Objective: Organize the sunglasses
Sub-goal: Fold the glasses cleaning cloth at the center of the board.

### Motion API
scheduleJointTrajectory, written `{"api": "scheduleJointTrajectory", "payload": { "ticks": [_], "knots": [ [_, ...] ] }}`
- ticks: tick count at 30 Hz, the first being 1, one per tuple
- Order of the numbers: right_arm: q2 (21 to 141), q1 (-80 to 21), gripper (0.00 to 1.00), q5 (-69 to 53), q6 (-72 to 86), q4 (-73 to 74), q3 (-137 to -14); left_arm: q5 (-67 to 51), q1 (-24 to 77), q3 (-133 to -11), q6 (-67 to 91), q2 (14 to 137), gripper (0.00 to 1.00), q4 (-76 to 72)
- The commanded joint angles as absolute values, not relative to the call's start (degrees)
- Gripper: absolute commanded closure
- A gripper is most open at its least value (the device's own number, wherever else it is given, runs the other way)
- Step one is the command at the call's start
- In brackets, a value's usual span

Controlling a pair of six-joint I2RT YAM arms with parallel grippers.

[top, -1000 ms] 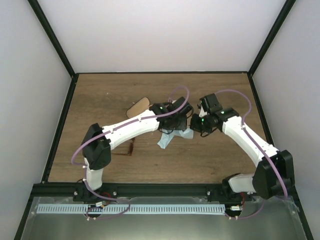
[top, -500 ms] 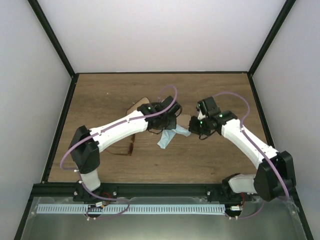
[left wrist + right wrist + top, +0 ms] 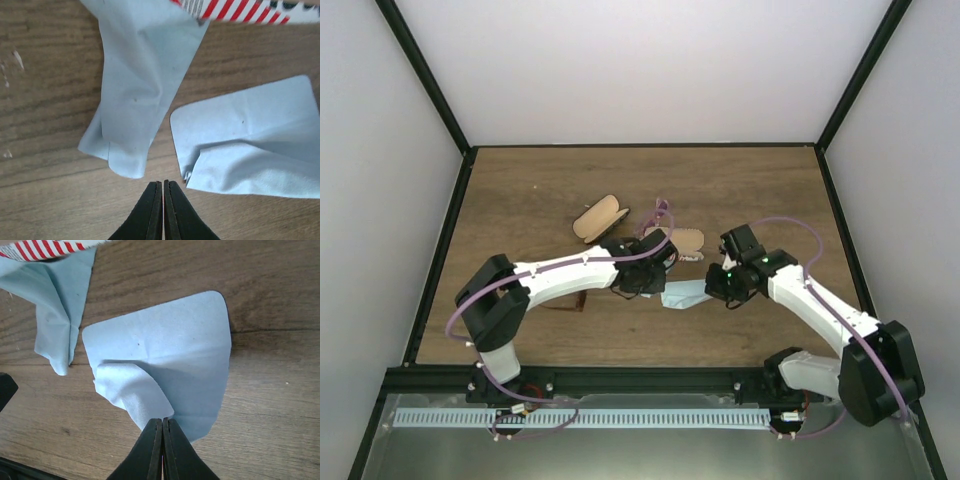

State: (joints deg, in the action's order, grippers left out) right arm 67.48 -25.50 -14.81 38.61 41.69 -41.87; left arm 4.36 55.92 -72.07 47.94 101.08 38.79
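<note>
Starting at the left of the desk point(image 3: 520, 200), the sunglasses point(image 3: 578, 300) lie on the wood, mostly hidden under the left forearm; only a sliver of the dark reddish frame shows by the arm's near edge. Farther back sits a tan oval case point(image 3: 600, 217), with a second tan case point(image 3: 680, 240) to its right, beyond the left wrist.

The left pincer point(image 3: 163, 186) is clenched, its tips pressed flat together with nothing between them. It hangs over bare wood between two light blue cloths. The crumpled cloth point(image 3: 135, 90) lies to its left, in the wrist view, creased down its length. That cloth's far end is tucked under the red-and-white striped case point(image 3: 240, 10), of which only an edge shows. The flat cloth point(image 3: 250, 145) lies just beside the crumpled one, not touching it.

The right pincer point(image 3: 162, 422) is also clenched. A folded-up flap of the flat cloth rises right to its tips and looks pinched between them, while the rest of that cloth rests spread on the desk. The sunglasses are well apart from this pincer, on the far side of the left arm.
</note>
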Motion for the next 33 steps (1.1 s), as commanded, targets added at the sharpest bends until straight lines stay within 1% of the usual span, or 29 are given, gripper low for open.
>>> {"api": "scheduleJointTrajectory", "payload": {
  "ticks": [1,7,8,11,12,14,17,21,23,29,33],
  "knots": [
    [66.17,-26.10,0.99,-15.45,39.46,41.30,-41.15,2.67,57.47,-69.89,49.26,102.01,0.96,36.64],
    [65.11,-26.11,0.99,-15.52,39.87,40.96,-38.54,2.07,58.30,-69.35,49.83,102.57,0.96,35.68],
    [65.11,-26.10,0.99,-15.42,40.02,40.92,-38.11,2.15,58.37,-69.35,49.86,102.49,0.92,35.49],
    [66.25,-26.10,0.99,-15.15,40.42,41.20,-37.65,2.60,58.38,-69.64,50.02,102.52,0.67,35.65],
    [66.56,-26.10,0.99,-15.02,40.47,40.99,-37.43,2.70,58.37,-69.69,50.03,102.49,0.62,35.82],
    [66.88,-26.10,0.99,-14.48,40.35,40.49,-37.35,2.82,58.40,-69.72,50.09,102.32,0.57,35.85],
    [68.08,-26.10,0.99,-14.04,40.05,40.34,-37.79,3.16,58.31,-69.71,50.03,102.23,0.48,35.85],
    [69.51,-26.10,0.99,-11.97,39.91,41.24,-38.98,3.53,58.23,-70.70,49.43,102.83,0.27,36.01],
    [69.35,-26.10,0.99,-10.35,40.06,41.76,-39.90,3.86,58.22,-71.62,48.59,103.16,0.20,36.28],
    [70.28,-26.10,0.99,-6.92,39.34,42.19,-42.70,4.26,57.89,-73.66,44.52,103.80,0.11,35.60],
    [70.56,-26.10,0.98,-6.60,38.09,40.44,-44.30,3.84,57.36,-74.03,43.50,104.66,0.10,35.56]
  ]
}}
